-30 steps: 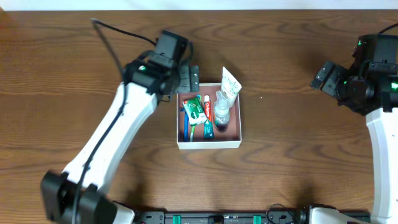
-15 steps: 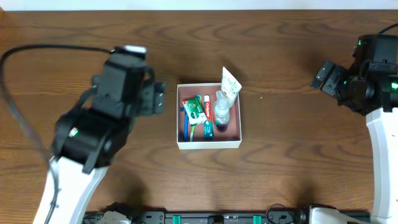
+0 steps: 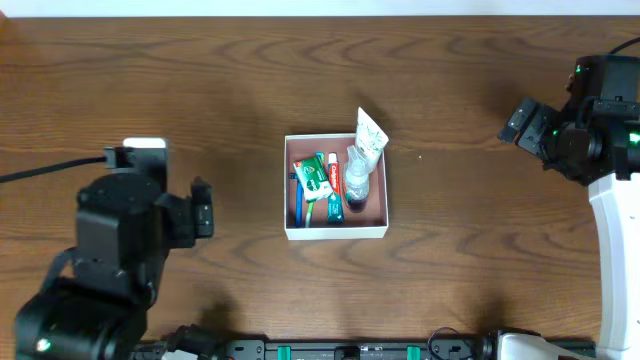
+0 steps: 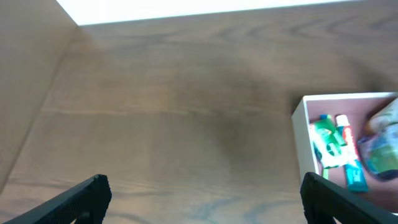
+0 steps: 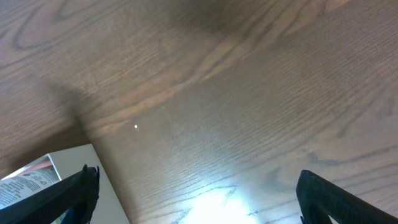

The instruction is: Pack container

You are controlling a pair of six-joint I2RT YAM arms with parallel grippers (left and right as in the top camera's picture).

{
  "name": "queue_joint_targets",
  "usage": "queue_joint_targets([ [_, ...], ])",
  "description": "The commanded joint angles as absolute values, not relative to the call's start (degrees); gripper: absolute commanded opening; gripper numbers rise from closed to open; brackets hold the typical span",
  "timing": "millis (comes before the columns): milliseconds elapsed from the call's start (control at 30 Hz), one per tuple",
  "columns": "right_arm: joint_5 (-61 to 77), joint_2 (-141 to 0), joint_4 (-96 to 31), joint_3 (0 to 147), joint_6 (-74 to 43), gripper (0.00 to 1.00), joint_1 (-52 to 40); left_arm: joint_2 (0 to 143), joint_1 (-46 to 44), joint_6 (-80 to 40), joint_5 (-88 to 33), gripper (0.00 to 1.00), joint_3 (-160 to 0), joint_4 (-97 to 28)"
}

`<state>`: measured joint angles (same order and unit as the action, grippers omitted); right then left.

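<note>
The left claw [image 3: 203, 208] is open: in its wrist view its two fingertips [image 4: 93, 193] stand wide apart at the bottom corners, with only wood grain between them and nothing held. From overhead it sits over the table [image 3: 450, 60] well to the left of the container [image 3: 336, 231], fingers pointing toward it. The left wrist camera catches the container [image 4: 300, 118] at the right edge of its view, ahead of the claw and off to the right, clear of both fingers.

The right claw [image 3: 520, 122] is also open and empty. Its fingertips [image 5: 81, 186] are spread to the bottom corners of its wrist view. Overhead, it is near the right edge of the table, well apart from the container and a little farther back. One corner of the container [image 5: 107, 183] shows at the lower left of the right wrist view, close by the left fingertip there, though I cannot tell whether they touch.

The container lies flat near the middle of the table, between the two arms. Inside it, side by side, are a blue toothbrush [image 3: 299, 200], a green toothpaste box [image 3: 313, 177], a red and white tube [image 3: 333, 185] and a clear bottle [image 3: 357, 180]. A white tube [image 3: 369, 132] leans over the far right rim, with its top end past the wall.
</note>
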<state>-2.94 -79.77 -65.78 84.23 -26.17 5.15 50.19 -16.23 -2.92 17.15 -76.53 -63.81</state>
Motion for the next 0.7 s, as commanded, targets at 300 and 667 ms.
queue_joint_targets([
  [300,-3.0,-79.7,-65.8,84.3,-26.1,0.99,5.6,41.6,-6.9,-3.0,10.5,0.98,-54.2,-51.3],
  [667,-3.0,-79.7,-65.8,84.3,-26.1,0.99,5.6,26.9,-6.0,-3.0,7.0,0.98,-35.3,-45.4],
])
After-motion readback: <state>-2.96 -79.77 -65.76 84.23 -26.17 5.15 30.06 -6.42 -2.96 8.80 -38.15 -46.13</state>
